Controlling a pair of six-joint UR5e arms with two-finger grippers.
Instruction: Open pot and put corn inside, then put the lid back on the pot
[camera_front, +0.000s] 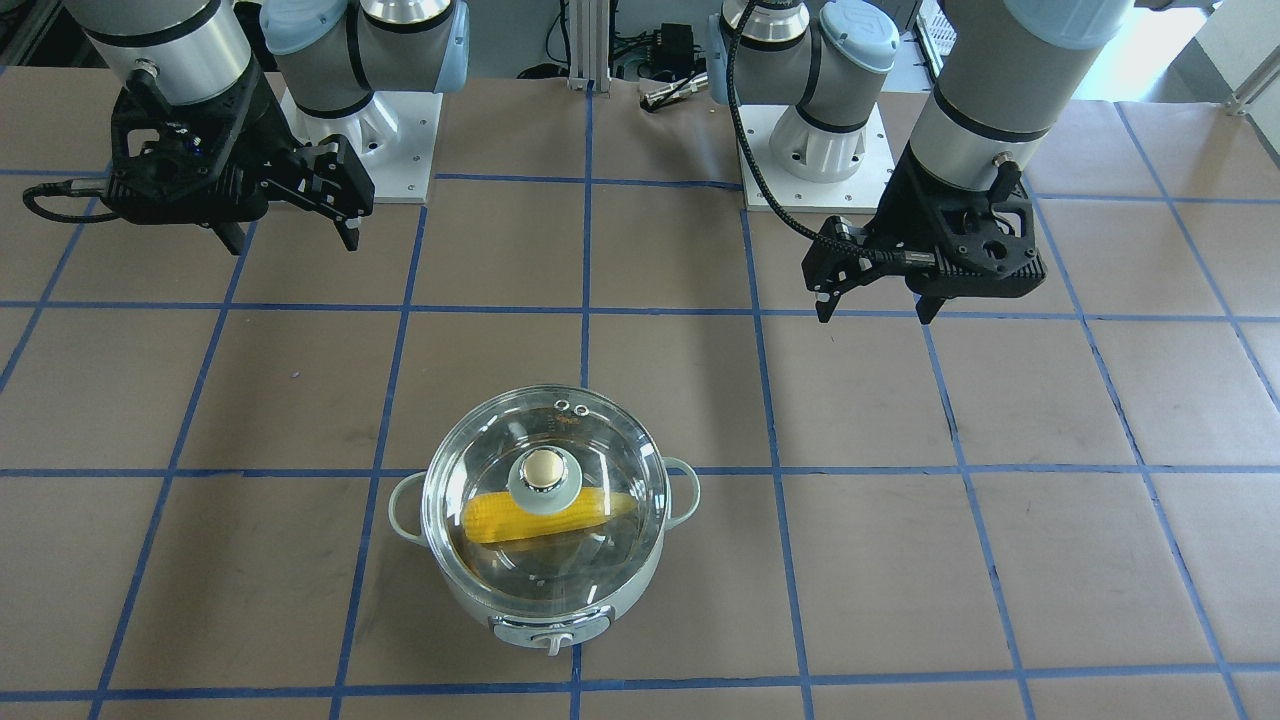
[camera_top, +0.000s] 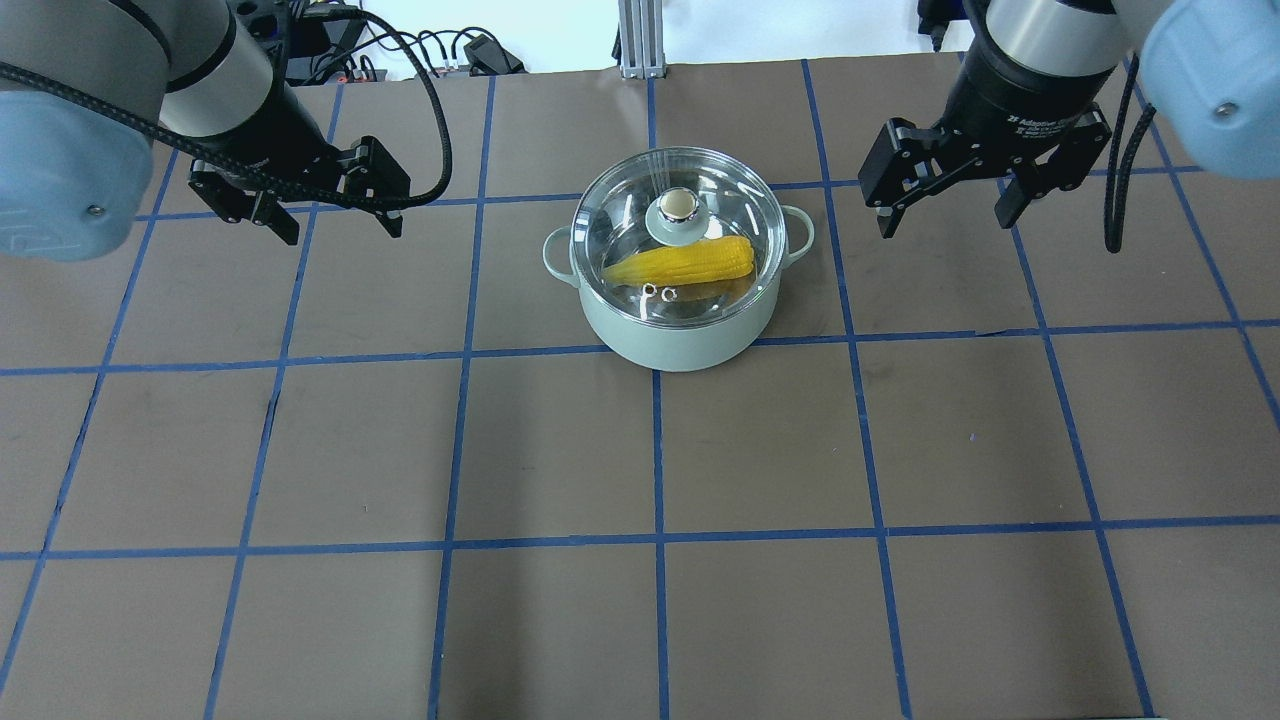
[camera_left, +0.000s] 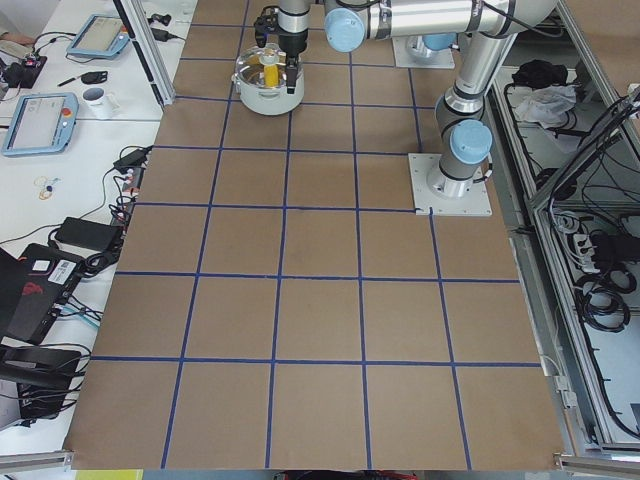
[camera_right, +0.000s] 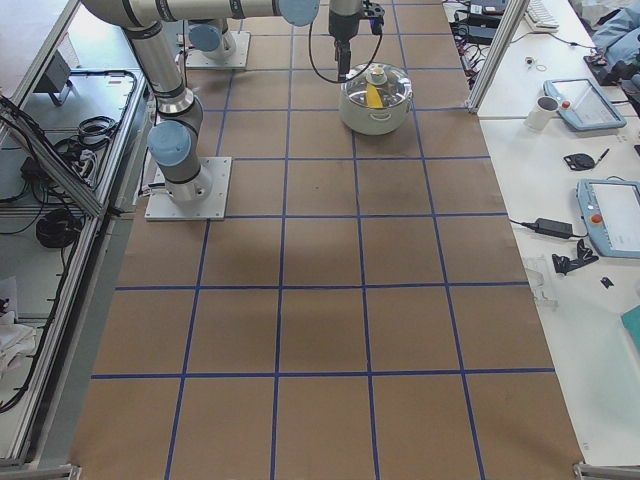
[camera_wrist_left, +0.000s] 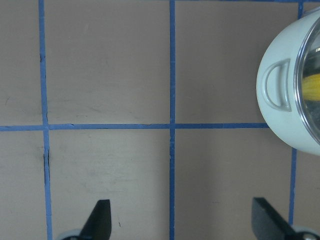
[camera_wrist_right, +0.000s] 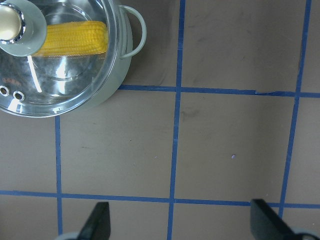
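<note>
The pale mint-green pot (camera_front: 470, 598) stands on the brown table, and it also shows in the overhead view (camera_top: 670, 342). The clear glass lid (camera_front: 600, 440) sits shut on the pot, its beige-topped knob (camera_top: 677, 206) upright. The yellow corn (camera_front: 490, 520) lies inside the pot under the lid, seen through the glass (camera_top: 690, 262). My left gripper (camera_top: 342, 232) is open and empty, above the table to the pot's left. My right gripper (camera_top: 945, 224) is open and empty, to the pot's right. The right wrist view shows the lid (camera_wrist_right: 60, 75) and corn (camera_wrist_right: 75, 37); the left wrist view shows the pot's side handle (camera_wrist_left: 278, 85).
The table is brown paper with a blue tape grid (camera_top: 655, 450). The two arm bases (camera_front: 385, 130) (camera_front: 815, 140) stand at the robot's edge. Side tables hold tablets (camera_right: 608, 215) and a mug (camera_right: 541, 112). Cables and an aluminium post (camera_top: 633, 40) lie beyond the far edge.
</note>
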